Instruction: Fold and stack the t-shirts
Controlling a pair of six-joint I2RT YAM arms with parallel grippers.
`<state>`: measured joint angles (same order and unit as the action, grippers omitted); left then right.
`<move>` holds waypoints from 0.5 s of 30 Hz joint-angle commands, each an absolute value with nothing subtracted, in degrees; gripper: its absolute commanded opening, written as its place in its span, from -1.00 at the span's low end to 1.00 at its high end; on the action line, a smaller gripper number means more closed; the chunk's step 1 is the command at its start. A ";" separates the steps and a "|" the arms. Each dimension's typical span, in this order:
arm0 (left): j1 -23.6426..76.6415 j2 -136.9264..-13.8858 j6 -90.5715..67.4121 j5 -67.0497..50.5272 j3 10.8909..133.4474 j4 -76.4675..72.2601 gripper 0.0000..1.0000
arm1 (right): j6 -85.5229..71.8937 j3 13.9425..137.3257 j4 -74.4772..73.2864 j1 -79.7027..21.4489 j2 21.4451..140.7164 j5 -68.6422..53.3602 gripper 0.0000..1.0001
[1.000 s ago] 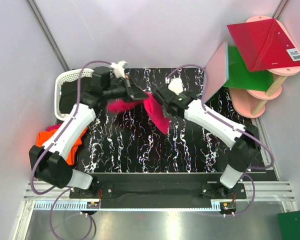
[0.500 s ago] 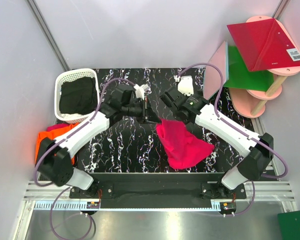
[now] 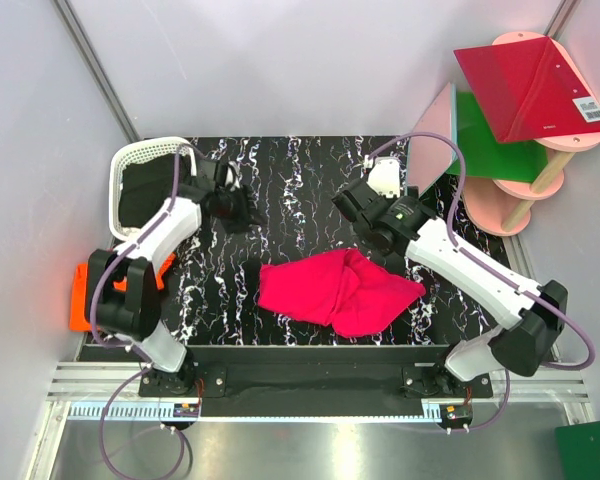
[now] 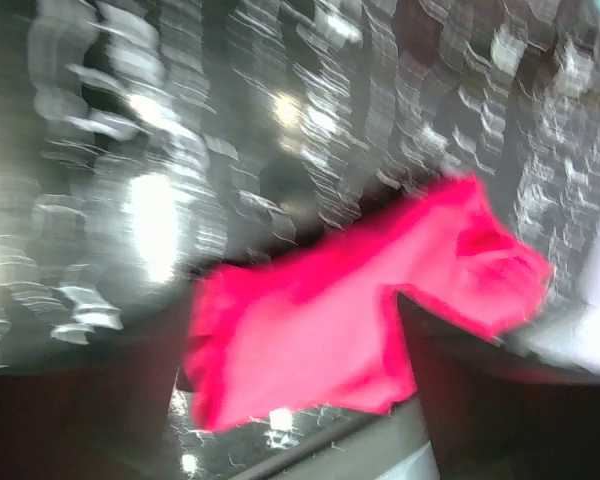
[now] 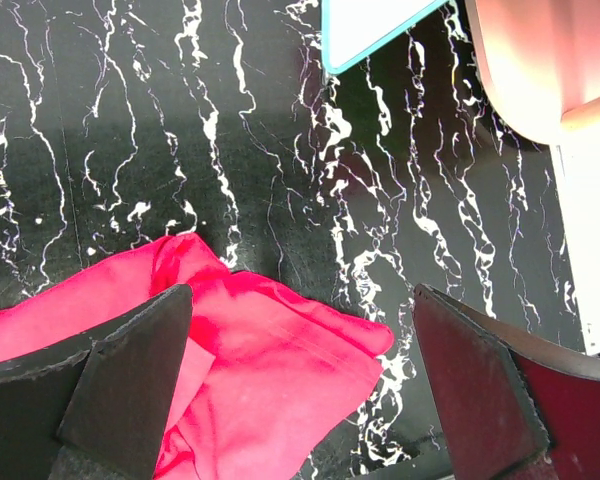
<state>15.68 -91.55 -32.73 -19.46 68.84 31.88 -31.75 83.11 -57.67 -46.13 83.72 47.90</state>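
At the far left, the orange shirt [image 3: 80,300] lay folded on the near left corner of the mat [image 3: 280,170], beside your left arm. Your left gripper [image 3: 229,206] hung over the mat next to the basket [image 3: 130,160]. As far as the blurred wrist view showed, its jaws stood apart with nothing between them. The pink shirt [image 3: 335,290] lay rumpled on the near middle of the mat, touched by neither gripper. Your right gripper [image 5: 300,295] stood wide open and empty above that shirt's far right part.
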 commanded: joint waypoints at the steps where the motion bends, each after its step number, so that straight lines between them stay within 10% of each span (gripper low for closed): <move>1: 11.78 -97.19 -26.20 -5.90 78.12 39.45 -0.91 | -33.22 82.00 -56.07 -46.23 80.33 48.16 0.99; 15: 1.68 -116.63 -26.10 2.63 92.90 52.90 -1.00 | -31.73 81.92 -55.99 -46.23 78.05 49.48 0.99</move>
